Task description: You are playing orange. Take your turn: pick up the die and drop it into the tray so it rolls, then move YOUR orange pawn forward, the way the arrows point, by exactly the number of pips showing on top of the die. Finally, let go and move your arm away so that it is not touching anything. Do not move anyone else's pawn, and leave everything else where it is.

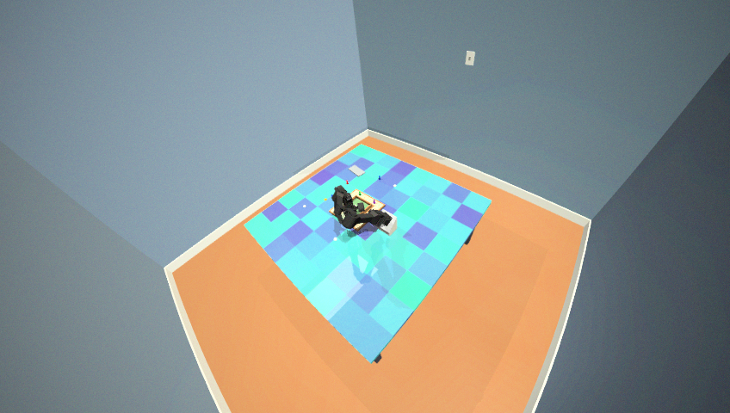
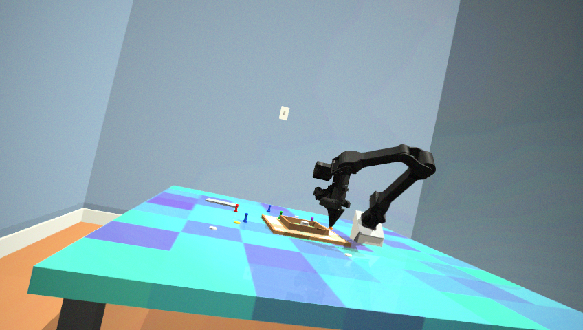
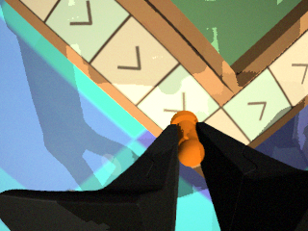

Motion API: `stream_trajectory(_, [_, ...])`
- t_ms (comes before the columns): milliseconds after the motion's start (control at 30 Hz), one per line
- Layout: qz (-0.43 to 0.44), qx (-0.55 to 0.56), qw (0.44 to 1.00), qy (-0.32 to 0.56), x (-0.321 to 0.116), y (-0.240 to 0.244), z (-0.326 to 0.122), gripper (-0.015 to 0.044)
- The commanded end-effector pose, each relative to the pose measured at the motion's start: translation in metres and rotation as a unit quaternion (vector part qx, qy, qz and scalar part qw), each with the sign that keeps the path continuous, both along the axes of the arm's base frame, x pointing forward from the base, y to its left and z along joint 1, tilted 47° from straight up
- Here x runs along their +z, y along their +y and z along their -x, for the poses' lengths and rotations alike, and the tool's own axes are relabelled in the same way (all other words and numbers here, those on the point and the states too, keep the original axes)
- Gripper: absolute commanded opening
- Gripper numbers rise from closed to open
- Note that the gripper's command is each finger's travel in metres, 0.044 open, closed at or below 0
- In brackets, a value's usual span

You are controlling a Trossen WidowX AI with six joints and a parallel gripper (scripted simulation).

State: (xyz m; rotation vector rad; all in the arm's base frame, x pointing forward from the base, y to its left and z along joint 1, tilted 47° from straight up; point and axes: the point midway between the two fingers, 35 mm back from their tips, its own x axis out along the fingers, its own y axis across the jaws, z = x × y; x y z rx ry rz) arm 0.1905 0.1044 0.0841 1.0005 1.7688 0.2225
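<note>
My gripper is shut on the orange pawn, head toward the wrist camera. The pawn is at the corner of the board nearest the arm's base, low over or on a pale green square with an arrow; contact is not clear. The tray sits in the middle of the board. The white die lies in it; its top pips are too small to read. The die is outside the wrist view. In the top view the arm hides the fingertips.
A green pawn and a purple pawn stand on the board's far sides. Beyond stand a red pawn and blue pawns. A yellow piece, white pieces and a pale slab lie around.
</note>
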Motion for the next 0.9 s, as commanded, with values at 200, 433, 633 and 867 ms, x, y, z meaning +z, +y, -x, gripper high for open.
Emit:
stream_trajectory(200, [-0.004, -0.001, 1.0, -0.001, -0.011, 0.015, 0.004, 0.0])
stream_trajectory(433, [-0.004, -0.001, 1.0, -0.001, -0.018, 0.021, 0.005, 0.0])
stream_trajectory(633, [-0.002, 0.001, 1.0, -0.003, -0.019, 0.022, 0.005, 0.0026])
stream_trajectory(867, [-0.002, 0.001, 1.0, -0.003, -0.019, 0.022, 0.005, 0.021])
